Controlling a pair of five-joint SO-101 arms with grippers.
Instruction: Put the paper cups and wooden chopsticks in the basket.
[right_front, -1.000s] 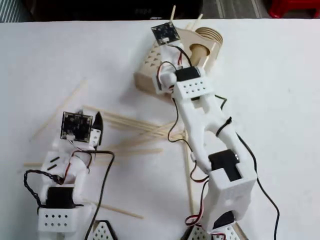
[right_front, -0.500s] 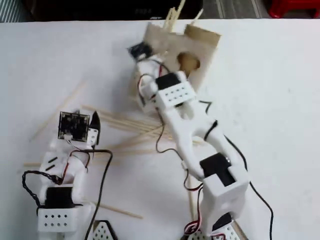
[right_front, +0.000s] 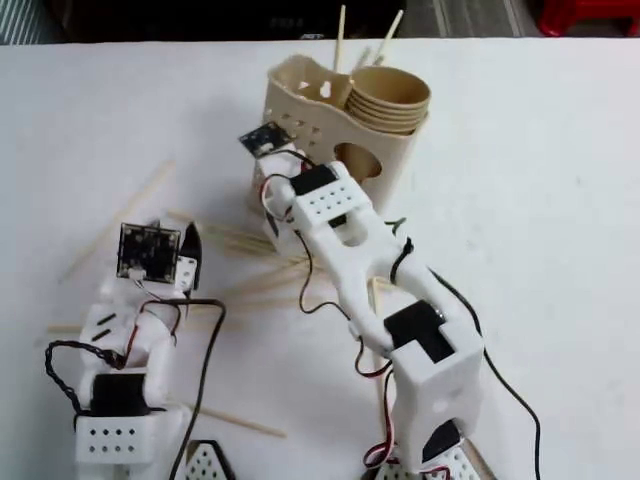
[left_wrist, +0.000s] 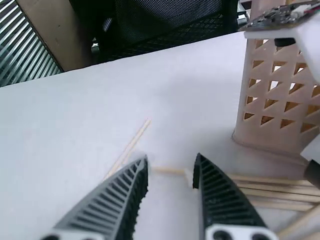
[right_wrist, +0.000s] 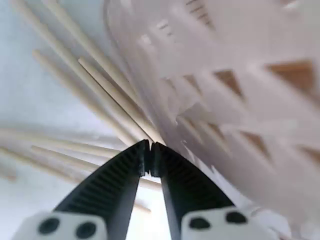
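Paper cups (right_front: 390, 95) sit nested in one stack, number unclear, inside the upright basket (right_front: 305, 110) in the high view. We count two wooden chopsticks (right_front: 262, 250) standing there and roughly ten loose on the table (right_front: 560, 200). Left wrist view: the left gripper (left_wrist: 170, 162) has ribbed fingers spread, empty. Right wrist view: the right gripper (right_wrist: 150, 150) has fingers pressed together, empty, beside the basket's triangular lattice.

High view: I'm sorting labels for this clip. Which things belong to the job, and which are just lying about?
Job:
basket
paper cups stacked in it
upright chopsticks in it
wooden chopsticks strewn on the table

Lying about:
red object beyond the table's far edge
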